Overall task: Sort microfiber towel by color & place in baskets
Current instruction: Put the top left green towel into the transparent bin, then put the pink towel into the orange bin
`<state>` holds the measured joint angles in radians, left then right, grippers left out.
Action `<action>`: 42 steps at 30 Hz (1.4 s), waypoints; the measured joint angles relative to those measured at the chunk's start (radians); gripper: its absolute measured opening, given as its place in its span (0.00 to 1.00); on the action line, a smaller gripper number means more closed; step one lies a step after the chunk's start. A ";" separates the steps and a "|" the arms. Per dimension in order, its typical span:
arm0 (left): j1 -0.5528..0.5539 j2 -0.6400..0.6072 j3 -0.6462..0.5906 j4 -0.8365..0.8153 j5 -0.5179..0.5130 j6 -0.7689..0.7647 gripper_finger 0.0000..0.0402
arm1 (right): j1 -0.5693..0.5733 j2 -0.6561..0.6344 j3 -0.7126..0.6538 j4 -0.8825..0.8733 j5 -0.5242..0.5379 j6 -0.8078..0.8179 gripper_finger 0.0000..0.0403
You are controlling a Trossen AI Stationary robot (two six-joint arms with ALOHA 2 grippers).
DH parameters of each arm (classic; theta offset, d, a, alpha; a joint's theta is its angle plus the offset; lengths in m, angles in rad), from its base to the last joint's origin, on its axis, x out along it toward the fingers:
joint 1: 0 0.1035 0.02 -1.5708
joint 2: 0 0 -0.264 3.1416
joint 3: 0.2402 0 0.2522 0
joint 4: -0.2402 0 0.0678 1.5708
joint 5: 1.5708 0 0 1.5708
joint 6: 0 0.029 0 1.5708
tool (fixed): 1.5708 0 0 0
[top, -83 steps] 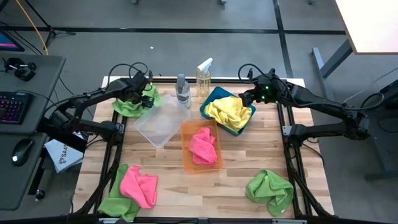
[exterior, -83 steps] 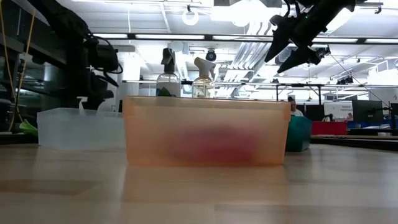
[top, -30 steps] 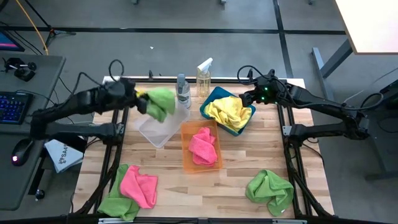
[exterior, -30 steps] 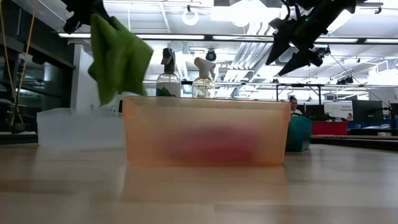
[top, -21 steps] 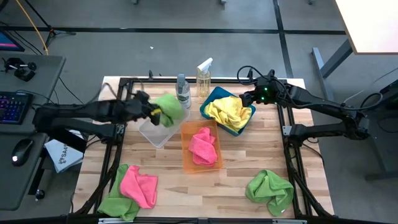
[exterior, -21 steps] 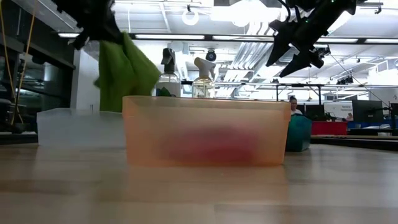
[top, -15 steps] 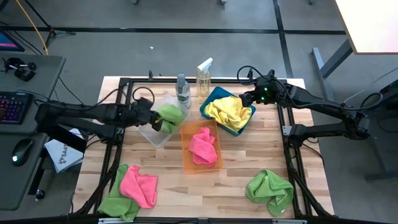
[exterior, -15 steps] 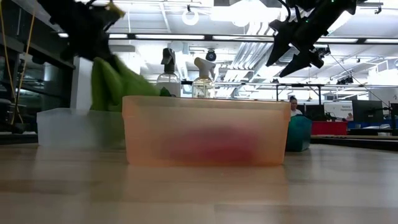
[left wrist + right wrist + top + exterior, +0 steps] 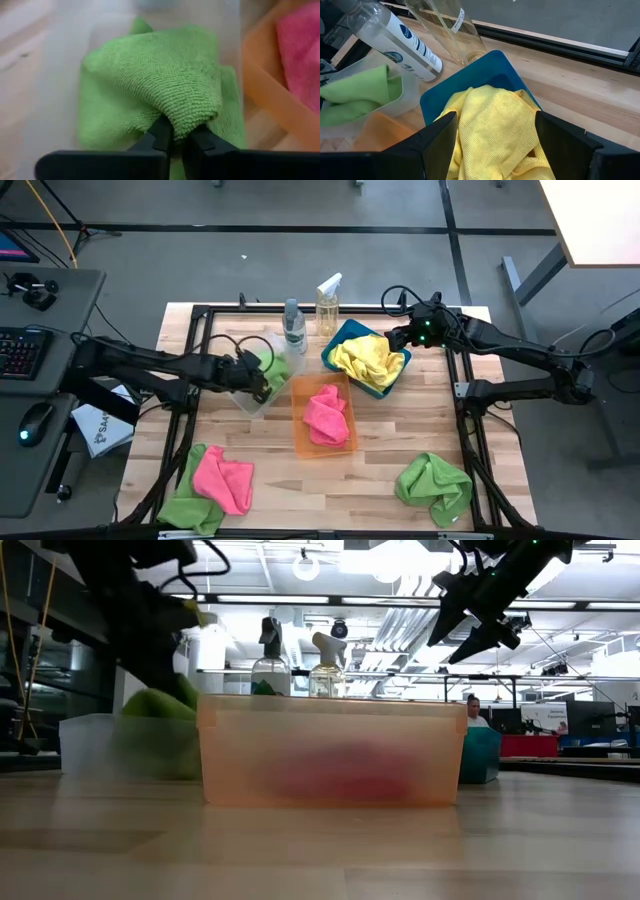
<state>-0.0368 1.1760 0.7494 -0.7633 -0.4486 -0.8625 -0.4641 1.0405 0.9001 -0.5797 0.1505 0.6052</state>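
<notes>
My left gripper point(image 9: 262, 379) is above the clear basket point(image 9: 236, 396) and is shut on a lime green microfiber towel point(image 9: 150, 85), which lies bunched in that basket. My right gripper point(image 9: 495, 145) hovers open above the teal basket point(image 9: 343, 333), which holds a yellow towel point(image 9: 368, 360); its fingers stand on either side of the towel, above it. A pink towel point(image 9: 326, 412) lies in the orange basket point(image 9: 297, 425). Another green towel point(image 9: 433, 485) lies at the near right. At the near left a pink towel point(image 9: 222, 478) rests on a green one point(image 9: 185, 505). My left gripper pinches a rounded fold of the green towel point(image 9: 192, 117) between its two fingers. The fingers come slanting down from the table's left. The towel lies slack and heaped inside the clear basket, spreading out beyond the pinched fold.
Two spray bottles point(image 9: 294, 325) point(image 9: 327, 305) stand at the far edge, between the clear and teal baskets. The orange basket's wall point(image 9: 265, 90) stands close beside my left gripper. Bare wooden tabletop point(image 9: 400, 430) lies between the baskets and the loose towels.
My left gripper has come down and toward the table's right and near edge with the green towel. The towel hung clear below the fingers before and now lies bunched in the clear basket.
</notes>
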 joint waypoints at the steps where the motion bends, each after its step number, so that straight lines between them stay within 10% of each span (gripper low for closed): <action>1: 0.002 0.010 0.000 0.007 0.018 0.010 0.05 | 0.000 0.000 0.000 0.000 0.000 0.000 0.66; 18: 0.055 -0.085 0.296 -0.360 0.293 0.070 0.48 | 0.000 0.000 0.000 0.000 -0.028 -0.003 0.66; 33: -0.655 -0.017 0.148 -0.324 0.454 -1.100 0.50 | 0.000 0.000 0.000 -0.007 -0.030 -0.039 0.66; 42: -0.838 0.120 0.146 -0.304 0.570 -1.303 0.50 | 0.000 0.000 0.001 0.021 -0.030 -0.100 0.66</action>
<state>-0.8751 1.2957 0.8949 -1.0677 0.1219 -2.1660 -0.4641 1.0405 0.9009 -0.5590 0.1207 0.5054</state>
